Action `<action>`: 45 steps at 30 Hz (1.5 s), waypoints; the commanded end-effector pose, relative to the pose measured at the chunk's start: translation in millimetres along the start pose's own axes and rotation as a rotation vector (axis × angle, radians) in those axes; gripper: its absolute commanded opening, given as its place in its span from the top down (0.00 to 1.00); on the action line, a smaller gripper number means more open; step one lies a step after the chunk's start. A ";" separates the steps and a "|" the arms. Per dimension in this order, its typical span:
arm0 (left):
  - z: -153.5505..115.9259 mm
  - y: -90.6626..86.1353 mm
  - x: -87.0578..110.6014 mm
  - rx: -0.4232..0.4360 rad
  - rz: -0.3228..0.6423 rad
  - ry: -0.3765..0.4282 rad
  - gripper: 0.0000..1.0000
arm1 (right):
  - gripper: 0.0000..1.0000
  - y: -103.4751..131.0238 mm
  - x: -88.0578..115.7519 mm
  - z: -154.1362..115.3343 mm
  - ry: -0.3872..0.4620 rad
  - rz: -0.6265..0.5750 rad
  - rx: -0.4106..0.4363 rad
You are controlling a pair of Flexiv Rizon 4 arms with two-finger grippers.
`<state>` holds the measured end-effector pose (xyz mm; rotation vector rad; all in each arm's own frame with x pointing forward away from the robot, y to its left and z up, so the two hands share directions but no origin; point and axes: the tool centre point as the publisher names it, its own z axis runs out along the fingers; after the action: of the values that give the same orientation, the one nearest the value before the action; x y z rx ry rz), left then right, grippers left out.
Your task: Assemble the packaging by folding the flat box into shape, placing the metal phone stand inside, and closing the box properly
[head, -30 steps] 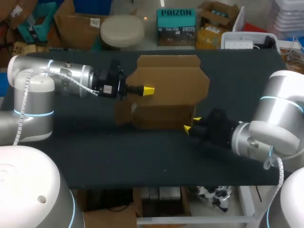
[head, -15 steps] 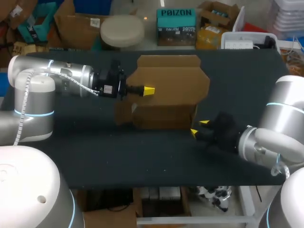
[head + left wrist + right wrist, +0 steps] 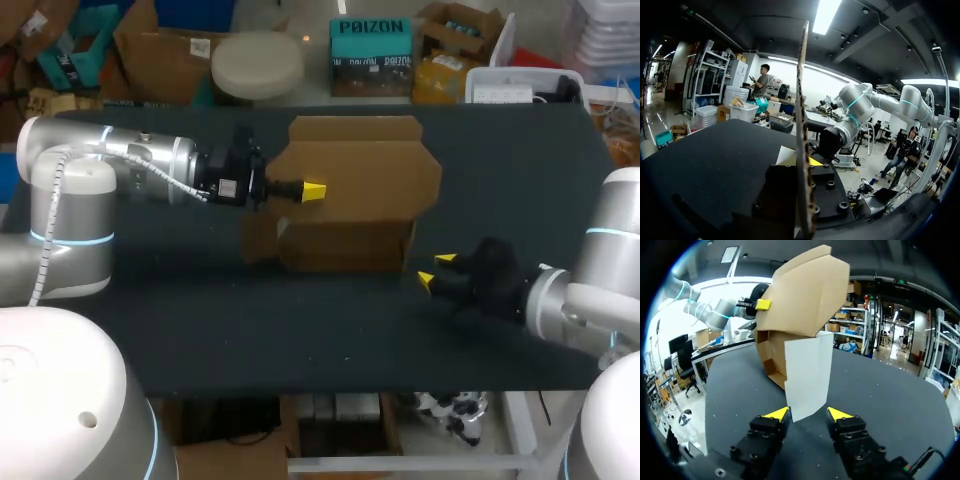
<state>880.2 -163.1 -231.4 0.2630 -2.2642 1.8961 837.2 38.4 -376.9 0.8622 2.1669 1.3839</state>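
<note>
- cardboard box (image 3: 345, 245) sits mid-tabletop (image 3: 300, 330), folded up into shape and open on top
- lid flap (image 3: 365, 170) is raised behind the opening, and a small side flap (image 3: 258, 238) sticks out at the box's left end
- left fingers (image 3: 313, 190) are clamped on the lid flap near its left edge (left wrist view shows the card edge-on, running straight between them)
- right fingers (image 3: 445, 260) are spread apart, low over the tabletop, just off the box's right end and not touching it
- right wrist view: the box's end panel (image 3: 807, 375) faces the gap between those fingers (it looks pale from here)
</note>
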 end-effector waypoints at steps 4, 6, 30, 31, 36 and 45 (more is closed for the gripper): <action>1.4 3.6 -1.5 -0.003 -0.001 0.004 1.00 | 0.50 7.3 -14.3 -2.0 0.197 -0.041 0.018; 1.4 3.6 -1.5 -0.003 -0.001 0.004 1.00 | 0.49 10.0 -15.3 1.3 0.215 -0.061 0.020; 1.4 3.6 -1.5 -0.003 -0.001 0.004 1.00 | 0.26 23.6 -21.7 31.9 0.358 -0.156 0.018; 1.4 3.6 -1.5 -0.003 -0.001 0.004 1.00 | 0.26 24.4 -21.9 33.2 0.362 -0.161 0.017; 1.4 3.6 -1.5 -0.003 -0.001 0.004 1.00 | 0.25 26.9 -19.9 39.6 0.399 -0.191 0.016; 1.4 3.6 -1.5 -0.003 -0.001 0.004 1.00 | 0.29 29.9 -13.9 48.2 0.428 -0.232 0.009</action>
<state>880.4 -163.1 -231.4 0.2632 -2.2643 1.8963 882.1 67.3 -367.8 0.3344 2.4693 1.5258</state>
